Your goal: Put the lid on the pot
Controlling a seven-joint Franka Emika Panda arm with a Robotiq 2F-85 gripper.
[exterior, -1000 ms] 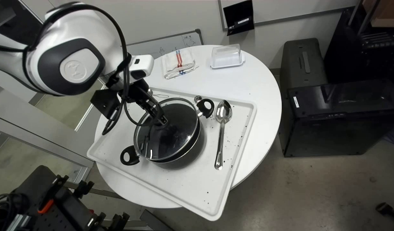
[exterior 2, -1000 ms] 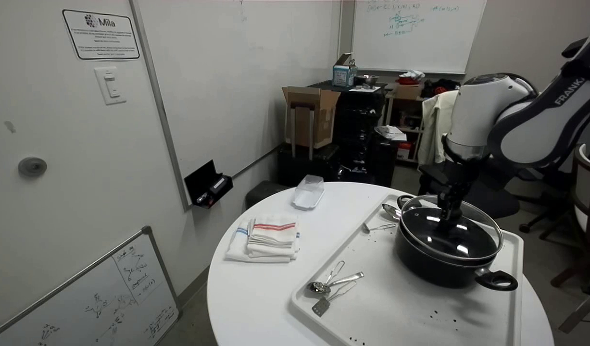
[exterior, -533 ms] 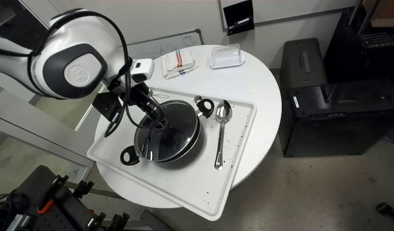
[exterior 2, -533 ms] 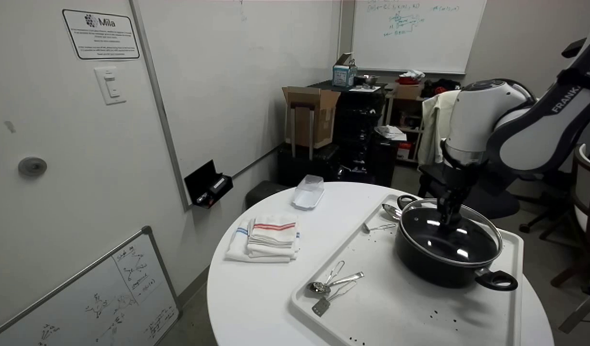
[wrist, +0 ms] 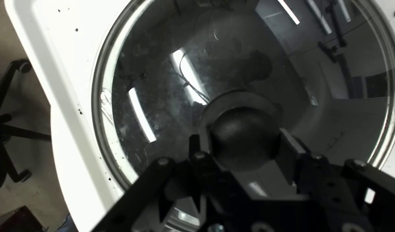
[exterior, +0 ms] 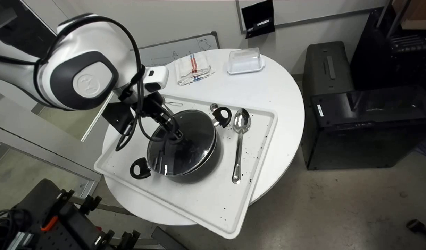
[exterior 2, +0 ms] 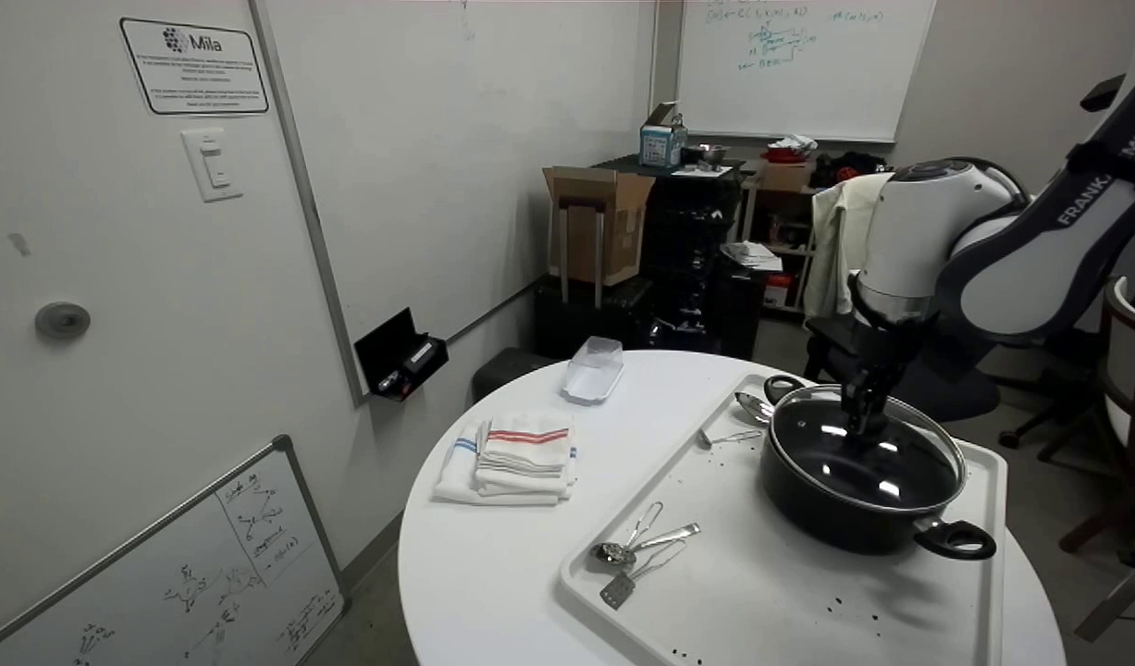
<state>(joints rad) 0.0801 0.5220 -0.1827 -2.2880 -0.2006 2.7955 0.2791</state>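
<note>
The lid (exterior: 195,149), clear glass with a metal rim, lies over the black pot (exterior: 204,172) on the tray. In an exterior view the lid (exterior 2: 831,467) appears level, its rim against the rim of the pot (exterior 2: 821,527); in an exterior view a thin dark band of pot shows past its edge. My gripper (wrist: 245,141) points down over the lid's middle. Its fingers stand on both sides of the round black knob (wrist: 245,135) and appear to touch it. The gripper also shows in both exterior views (exterior: 175,134) (exterior 2: 863,416). The pot's inside is seen only through dark glass.
A white tray (exterior: 185,201) holds the pot, a long silver spoon (exterior: 237,152) beside it and several small utensils (exterior 2: 632,560) at one corner. Folded towels (exterior 2: 525,467) and a clear plastic box (exterior 2: 593,375) stand on the round table (exterior 2: 493,573). The pot's black handles (exterior: 140,169) stick out.
My gripper and the lid have moved down a little onto the pot. The gap between lid rim and pot has closed. The pot and the utensils have not moved.
</note>
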